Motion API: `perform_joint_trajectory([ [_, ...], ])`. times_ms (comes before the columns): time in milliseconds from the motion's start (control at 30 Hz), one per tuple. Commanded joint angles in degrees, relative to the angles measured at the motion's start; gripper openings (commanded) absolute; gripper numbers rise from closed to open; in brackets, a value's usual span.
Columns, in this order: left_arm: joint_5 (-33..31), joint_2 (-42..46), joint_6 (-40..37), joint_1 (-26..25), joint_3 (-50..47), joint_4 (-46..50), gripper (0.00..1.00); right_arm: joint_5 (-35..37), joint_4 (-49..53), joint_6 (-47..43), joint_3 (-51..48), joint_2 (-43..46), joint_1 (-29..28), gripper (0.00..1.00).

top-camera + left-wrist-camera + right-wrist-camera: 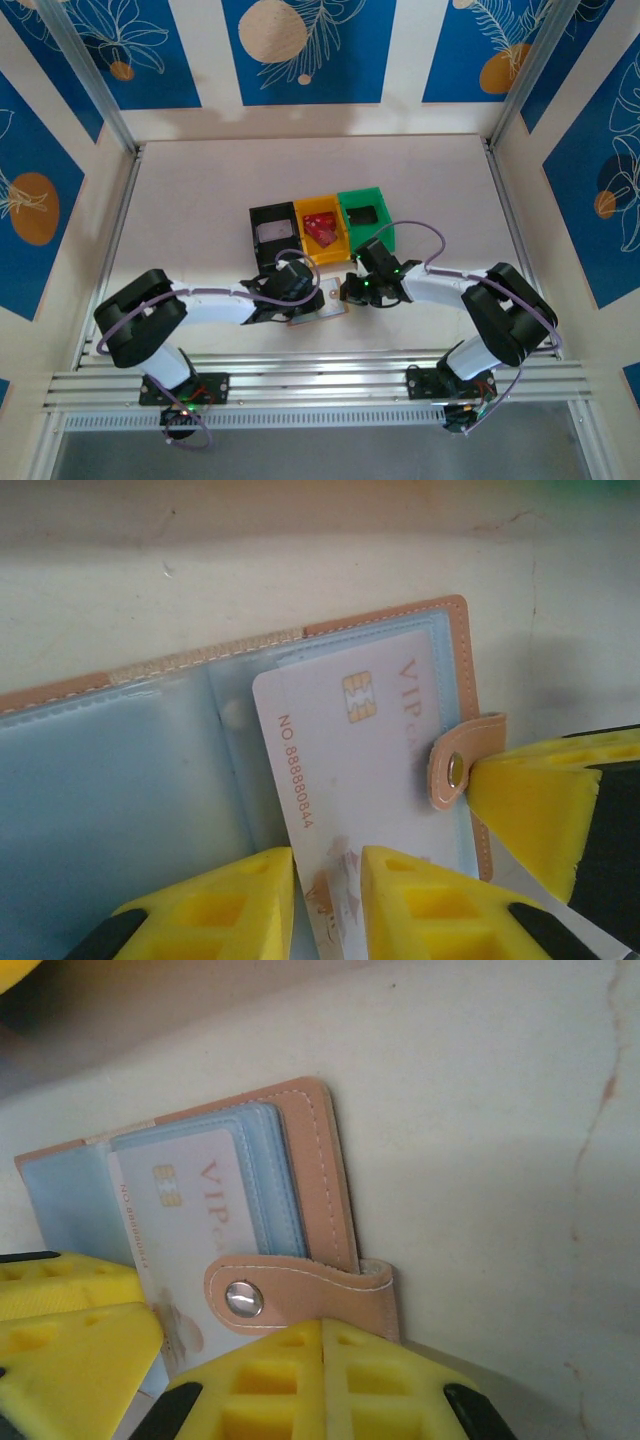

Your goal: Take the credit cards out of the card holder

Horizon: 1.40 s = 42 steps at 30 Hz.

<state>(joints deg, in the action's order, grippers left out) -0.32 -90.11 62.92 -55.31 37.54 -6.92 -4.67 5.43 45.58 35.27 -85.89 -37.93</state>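
Roughly partway through, I'd say. A dark red card (320,228) is already lying in the yellow bin (315,203), between the black bin (272,212) and the green bin (362,195), so at least one is out.

The card holder (320,306) lies open on the table (200,200) just in front of those bins, with both arms reaching in on it. A white VIP card (340,770) is next. Its top corner sits under the clear pocket, and the lower end pokes out at an angle.

The left gripper (328,910) has its yellow fingers closed down to a narrow slot with that free end between them, so it looks about to pinch the card. The right gripper (322,1340) has its fingers pressed flat together. Its tip is against the holder's cover edge, right below the snap tab (290,1295). My guess is it's pinning the holder down, but I can't tell if it's nipping any leather.

What's left is sliding that card fully free and dropping it off. There's a stack of more pale blue pockets behind it, and I can't see whether any of them are loaded.

Readable stuff: "VIP" in orange beside a gold chip (358,697). Down the side it says "NO" plus a run of mostly 8s that seems to end in 44. No brand visible on the holder.
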Motion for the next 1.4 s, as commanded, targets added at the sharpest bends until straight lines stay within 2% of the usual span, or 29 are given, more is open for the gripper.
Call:
perform_joint_trajectory([
  [0,-1.3,-0.6,-1.0,-0.5,-0.6,-0.7,0.24,0.8,2.4,0.8,-0.4,-2.8,-1.3,0.02],
  [267,-1.4,-0.8,-1.0,-0.6,-1.2,-1.7,0.19,0.5,1.4,1.3,-0.9,-3.8,-1.9,0.02],
  [633,-2.1,0.6,-0.9,-0.5,-2.7,-4.5,0.0,-0.2,0.7,2.0,-1.2,-4.3,-2.1,0.02],
  [1067,-2.9,5.8,-2.1,-0.5,-5.8,-5.6,0.0,2.2,3.2,3.0,-0.7,-6.8,-1.7,0.0],
  [1367,-1.0,9.0,-3.6,-0.4,-7.2,-4.9,0.0,2.3,3.5,2.8,-0.7,-7.2,-1.4,0.0],
])
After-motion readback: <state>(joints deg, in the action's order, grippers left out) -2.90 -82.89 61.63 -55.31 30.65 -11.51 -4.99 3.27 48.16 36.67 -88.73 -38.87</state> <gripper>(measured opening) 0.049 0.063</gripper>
